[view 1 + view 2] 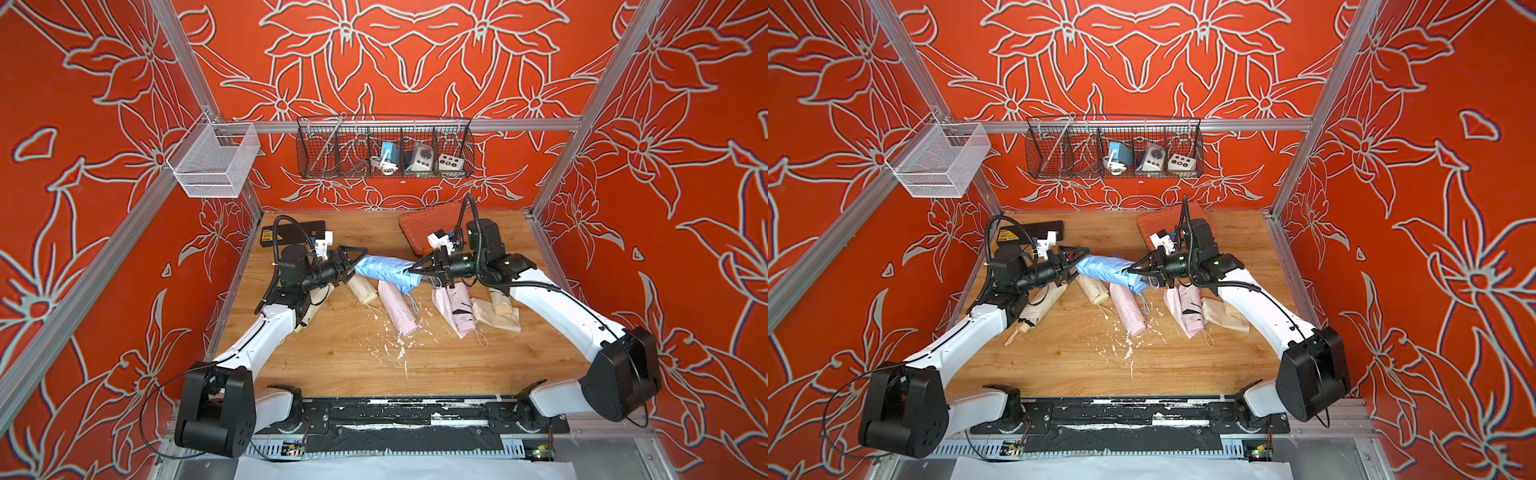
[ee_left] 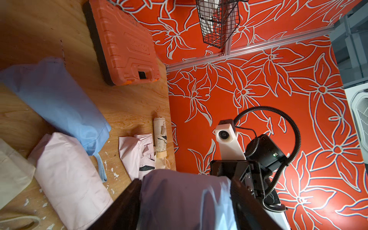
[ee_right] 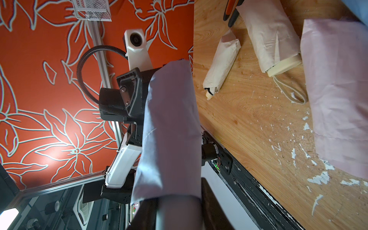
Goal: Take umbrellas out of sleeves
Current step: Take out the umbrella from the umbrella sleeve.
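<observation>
While I hold it, the blue sleeve (image 1: 380, 269) spans mid-table above the pink sleeve (image 1: 397, 309), umbrella inside with its handle sticking out. Left gripper (image 1: 356, 264) is closing on its closed end; right gripper (image 1: 412, 271) clamps the mouth end. Risk, I judge: slipping or bunching under pull. Fabric thin, smooth, limp. Table (image 1: 332, 365): flaked wood.

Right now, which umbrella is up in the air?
The light blue umbrella, held by the right gripper, with the left gripper closing on its other end; the others lie on the table.
</observation>
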Robot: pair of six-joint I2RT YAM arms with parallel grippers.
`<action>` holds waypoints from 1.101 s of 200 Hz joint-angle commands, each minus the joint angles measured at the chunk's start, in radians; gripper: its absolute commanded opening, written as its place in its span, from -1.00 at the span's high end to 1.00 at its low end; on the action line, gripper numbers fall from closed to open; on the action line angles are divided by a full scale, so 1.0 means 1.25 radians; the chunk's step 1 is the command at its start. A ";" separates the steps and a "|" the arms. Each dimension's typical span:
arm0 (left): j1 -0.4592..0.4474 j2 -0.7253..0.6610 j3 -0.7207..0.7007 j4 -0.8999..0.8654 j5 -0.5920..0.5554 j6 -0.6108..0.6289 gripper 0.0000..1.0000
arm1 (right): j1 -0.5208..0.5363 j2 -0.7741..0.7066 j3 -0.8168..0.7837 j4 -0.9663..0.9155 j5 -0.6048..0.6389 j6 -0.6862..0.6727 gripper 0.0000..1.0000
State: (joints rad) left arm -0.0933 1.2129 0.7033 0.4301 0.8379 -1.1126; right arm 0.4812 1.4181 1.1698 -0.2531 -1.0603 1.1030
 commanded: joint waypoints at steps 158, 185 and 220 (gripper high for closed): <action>-0.005 -0.088 -0.034 -0.115 0.026 0.143 0.64 | -0.013 -0.003 0.060 -0.066 -0.018 -0.065 0.80; -0.005 -0.068 -0.015 -0.138 0.028 0.167 1.00 | -0.013 -0.004 0.059 -0.069 -0.020 -0.066 0.80; -0.005 -0.048 0.031 -0.213 -0.005 0.224 1.00 | -0.013 -0.010 0.055 -0.082 -0.017 -0.074 0.81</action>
State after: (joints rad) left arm -0.0933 1.1408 0.6914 0.2207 0.8398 -0.8989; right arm 0.4656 1.4193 1.2015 -0.3855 -1.0557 1.0363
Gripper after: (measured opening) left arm 0.047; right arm 0.312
